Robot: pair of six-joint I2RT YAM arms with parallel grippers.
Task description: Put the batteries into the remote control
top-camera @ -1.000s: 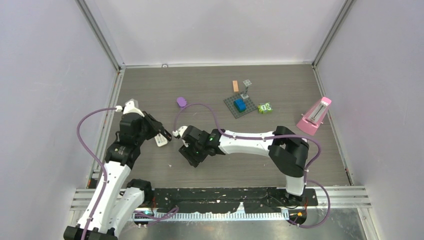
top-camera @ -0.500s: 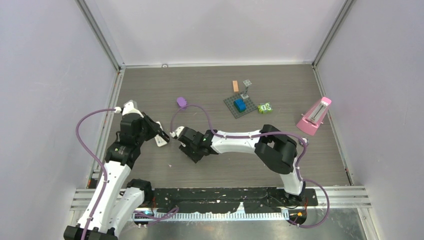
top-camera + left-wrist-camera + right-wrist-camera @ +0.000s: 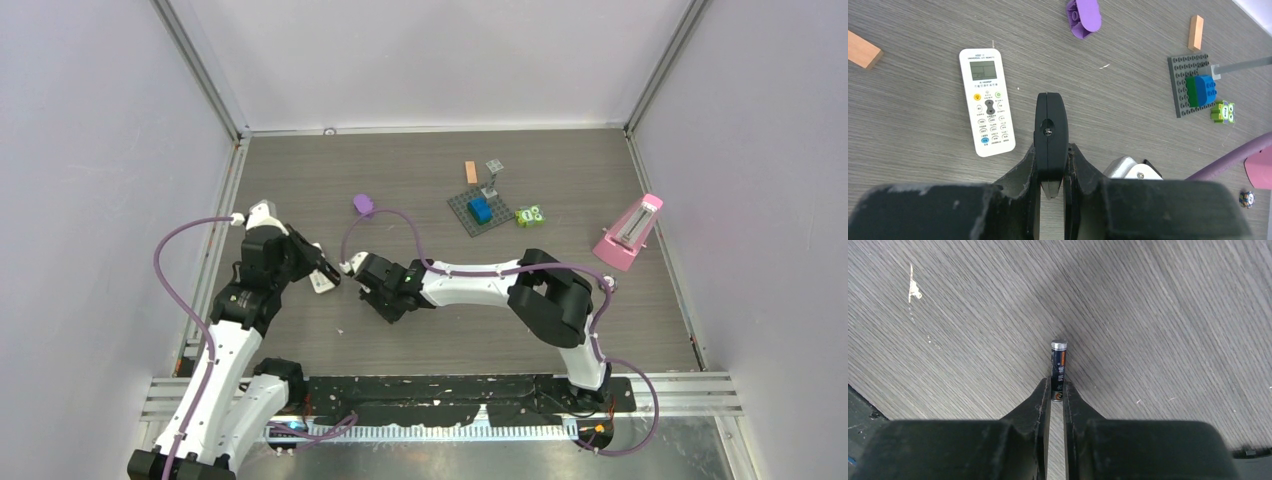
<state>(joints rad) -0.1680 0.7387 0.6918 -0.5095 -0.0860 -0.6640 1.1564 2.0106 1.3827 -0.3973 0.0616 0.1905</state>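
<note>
A white remote control (image 3: 986, 100) lies face up on the table, just left of my left gripper (image 3: 1052, 150); it also shows in the top view (image 3: 320, 283). My left gripper (image 3: 325, 272) is shut on a narrow black piece (image 3: 1050, 120) with a screw, seen edge-on. My right gripper (image 3: 1057, 386) is shut on a dark battery (image 3: 1058, 365) with a silvery end that sticks out forward just above the table. In the top view my right gripper (image 3: 384, 304) is close to the right of the left one. No other batteries show.
A purple piece (image 3: 363, 204), an orange block (image 3: 471, 171), a grey baseplate (image 3: 462, 207) with a blue brick, a green toy (image 3: 530, 215) and a pink metronome (image 3: 628, 232) stand farther back and right. A wooden block (image 3: 863, 50) lies left of the remote.
My right gripper has moved down a little toward the table, with its elbow folding in. The left arm has barely moved.
</note>
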